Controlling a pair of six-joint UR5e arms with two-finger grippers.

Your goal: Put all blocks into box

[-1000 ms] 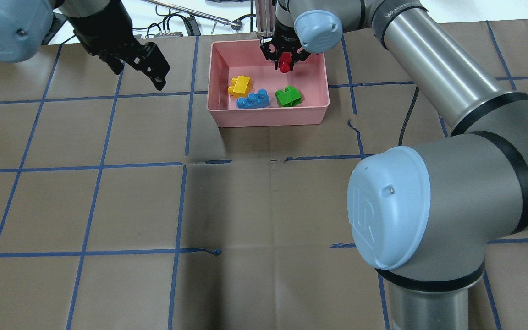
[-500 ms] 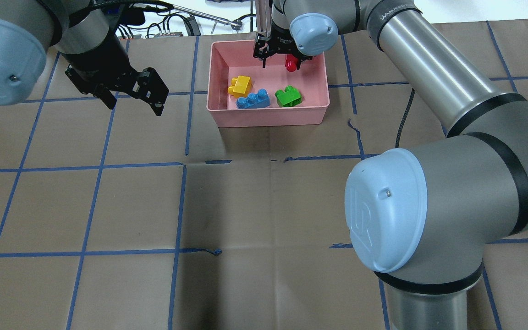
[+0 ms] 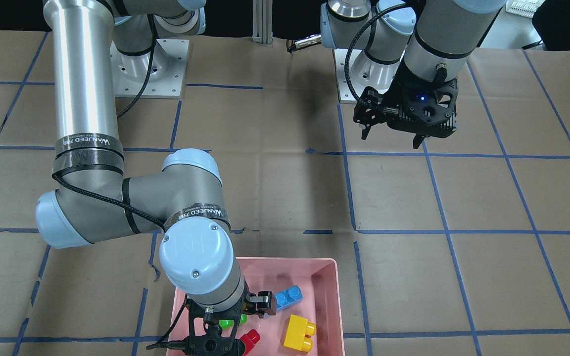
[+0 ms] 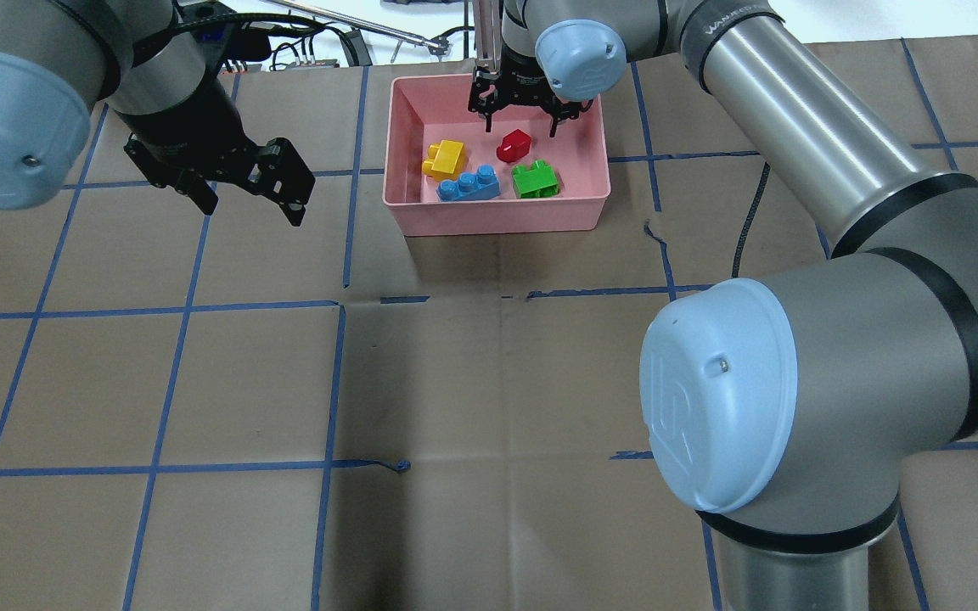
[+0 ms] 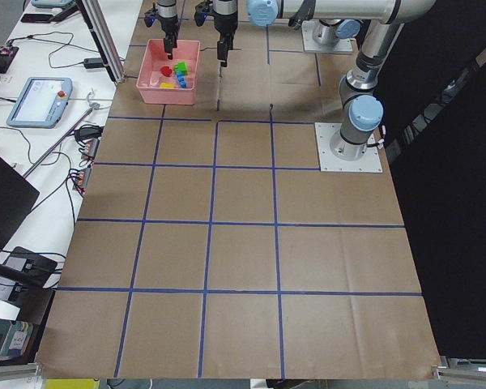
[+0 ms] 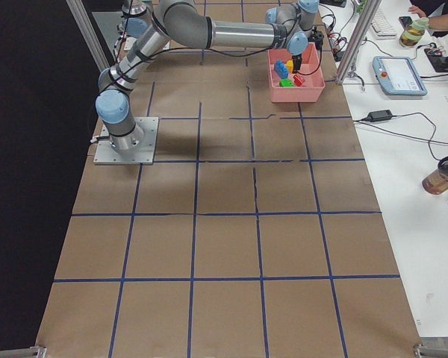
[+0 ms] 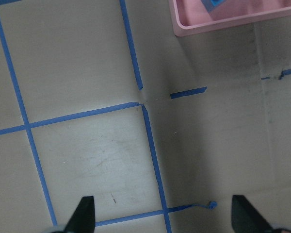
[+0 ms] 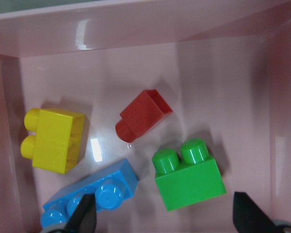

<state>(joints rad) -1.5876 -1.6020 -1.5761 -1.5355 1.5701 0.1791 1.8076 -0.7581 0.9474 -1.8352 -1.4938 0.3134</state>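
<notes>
Right claw hangs spread wide and empty over the far end of the pink box, touching none of the blocks. The red block lies tipped on its side on the box floor, just below the claw. The green block sits just beside it, nearer the front wall. The blue block lies along that wall, with the yellow block close behind it. The left claw hovers released above the table, left of the box and well apart from it. A black band on the right arm reads "WANJEED".
</notes>
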